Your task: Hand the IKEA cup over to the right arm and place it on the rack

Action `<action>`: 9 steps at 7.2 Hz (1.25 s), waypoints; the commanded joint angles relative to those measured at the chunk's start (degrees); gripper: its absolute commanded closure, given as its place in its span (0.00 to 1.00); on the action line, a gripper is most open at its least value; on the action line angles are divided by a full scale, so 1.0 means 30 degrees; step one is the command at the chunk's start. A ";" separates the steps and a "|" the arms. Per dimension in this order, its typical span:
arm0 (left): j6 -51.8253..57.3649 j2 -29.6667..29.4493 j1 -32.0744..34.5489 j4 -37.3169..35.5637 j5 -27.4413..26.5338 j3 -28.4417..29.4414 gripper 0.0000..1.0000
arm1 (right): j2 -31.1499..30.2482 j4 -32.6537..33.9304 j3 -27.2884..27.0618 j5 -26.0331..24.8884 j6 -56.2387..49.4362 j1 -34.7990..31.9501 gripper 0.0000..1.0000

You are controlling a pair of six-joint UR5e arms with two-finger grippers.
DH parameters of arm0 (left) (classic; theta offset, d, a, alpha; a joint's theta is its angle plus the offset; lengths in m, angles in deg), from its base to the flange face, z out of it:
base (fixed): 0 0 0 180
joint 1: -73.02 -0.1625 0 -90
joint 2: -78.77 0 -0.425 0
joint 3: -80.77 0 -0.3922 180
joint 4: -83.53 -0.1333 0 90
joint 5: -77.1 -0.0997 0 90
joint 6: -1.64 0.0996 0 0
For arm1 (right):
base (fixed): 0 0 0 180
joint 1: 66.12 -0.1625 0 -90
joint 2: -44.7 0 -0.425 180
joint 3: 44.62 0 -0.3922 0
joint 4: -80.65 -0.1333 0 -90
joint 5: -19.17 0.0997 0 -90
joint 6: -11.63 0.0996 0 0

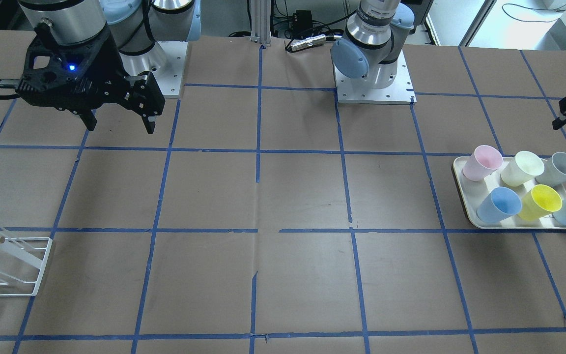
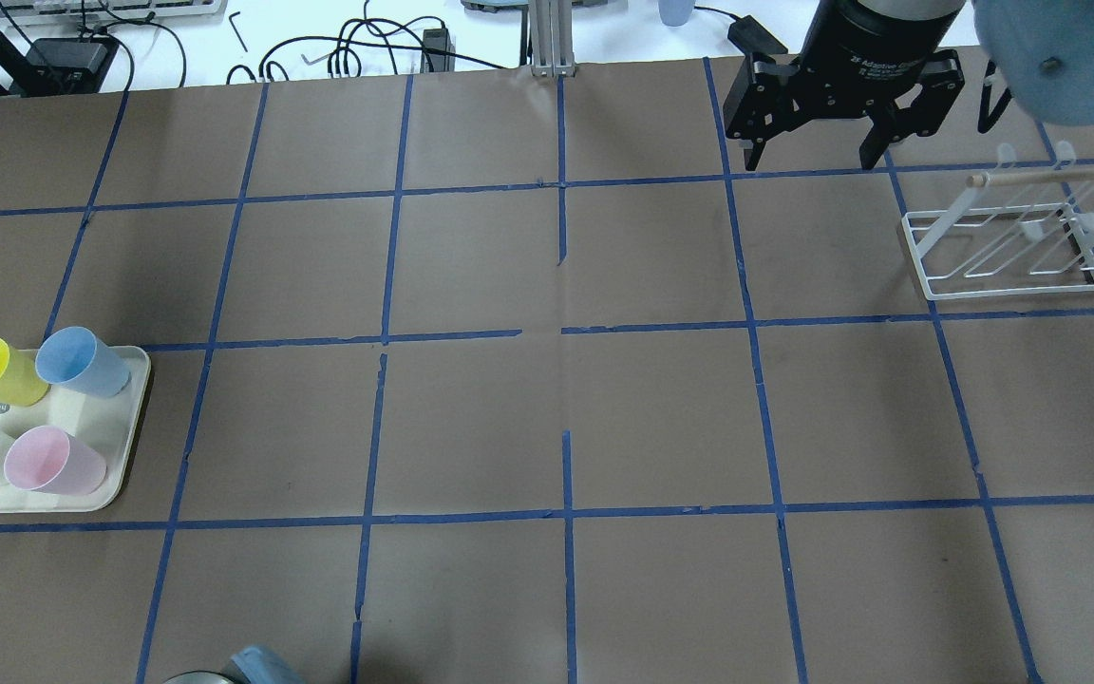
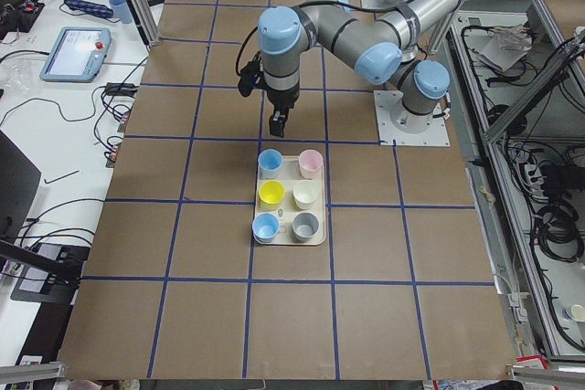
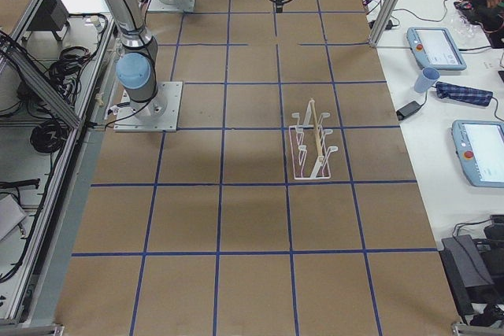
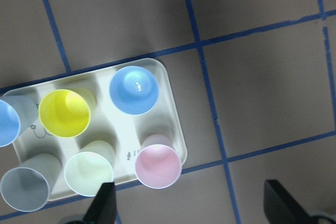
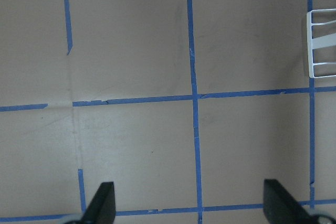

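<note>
The grey IKEA cup (image 1: 560,167) stands upright in a corner slot of the cream tray (image 1: 460,187). It also shows in the exterior left view (image 3: 305,225) and the left wrist view (image 5: 23,188); in the overhead view it is cut off. My left gripper (image 5: 191,208) is open and empty, hovering above the table by the pink-cup end of the tray (image 3: 320,235), apart from the cups. My right gripper (image 2: 810,160) is open and empty, held high near the white wire rack (image 2: 1003,247).
The tray also holds a pink cup (image 1: 482,163), a pale yellow-green cup (image 1: 522,168), a yellow cup (image 1: 541,201) and two light-blue cups (image 1: 500,204). The rack (image 1: 8,265) stands near the table's edge. Brown paper with blue tape lines covers the table.
</note>
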 commanded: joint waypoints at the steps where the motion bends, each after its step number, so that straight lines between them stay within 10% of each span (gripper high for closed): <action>1: 0.2574 -0.1396 -0.1800 -0.2978 0.0000 -0.1019 0.00 | -0.0001 -0.0012 0.0000 0.0000 0.0001 -0.0002 0.00; 9: 0.6830 -0.6201 -0.4733 -0.7534 -0.0030 -0.0555 0.00 | -0.0001 -0.0012 0.0000 0.0000 -0.0028 -0.0002 0.00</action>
